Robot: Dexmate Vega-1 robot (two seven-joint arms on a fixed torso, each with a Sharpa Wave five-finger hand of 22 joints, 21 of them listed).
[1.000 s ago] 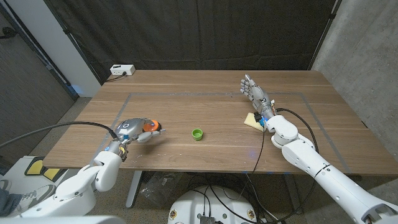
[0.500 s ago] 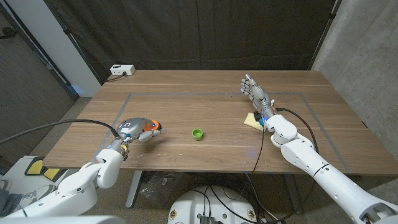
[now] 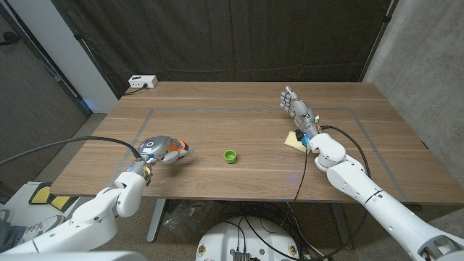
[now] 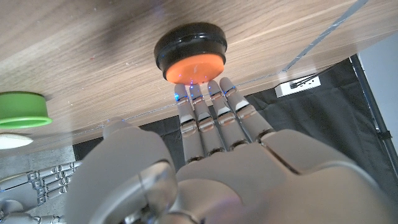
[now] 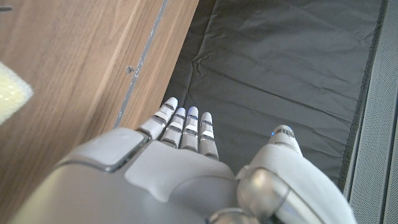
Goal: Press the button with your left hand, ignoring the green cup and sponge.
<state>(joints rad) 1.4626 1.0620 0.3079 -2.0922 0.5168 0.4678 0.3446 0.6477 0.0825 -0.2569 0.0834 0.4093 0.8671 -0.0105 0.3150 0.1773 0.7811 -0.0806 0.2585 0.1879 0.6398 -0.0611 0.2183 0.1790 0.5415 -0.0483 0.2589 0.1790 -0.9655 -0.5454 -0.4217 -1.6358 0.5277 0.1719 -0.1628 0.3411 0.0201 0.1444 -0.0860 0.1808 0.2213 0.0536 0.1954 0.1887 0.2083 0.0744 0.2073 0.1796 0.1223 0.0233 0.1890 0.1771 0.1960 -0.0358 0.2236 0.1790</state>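
Note:
The button (image 3: 175, 147), a black base with an orange cap, sits near the table's left front. My left hand (image 3: 152, 148) hovers right beside it, holding nothing. In the left wrist view its straight, close-set fingertips (image 4: 200, 93) reach the edge of the orange cap of the button (image 4: 191, 51); whether they touch is unclear. The green cup (image 3: 230, 156) (image 4: 22, 109) stands at the table's middle. A yellow sponge (image 3: 293, 139) (image 5: 12, 93) lies to the right, just in front of my right hand (image 3: 297, 109), which stands upright with straight fingers (image 5: 183, 127), holding nothing.
Grey tape lines (image 3: 217, 109) mark a rectangle on the wooden table (image 3: 239, 127). A white power strip (image 3: 143, 82) lies at the far left corner. Black curtains hang behind the table. Cables trail from both arms over the table's left and front edges.
My left hand has edged slightly down, closer to the button. The right hand, cup and sponge have not moved.

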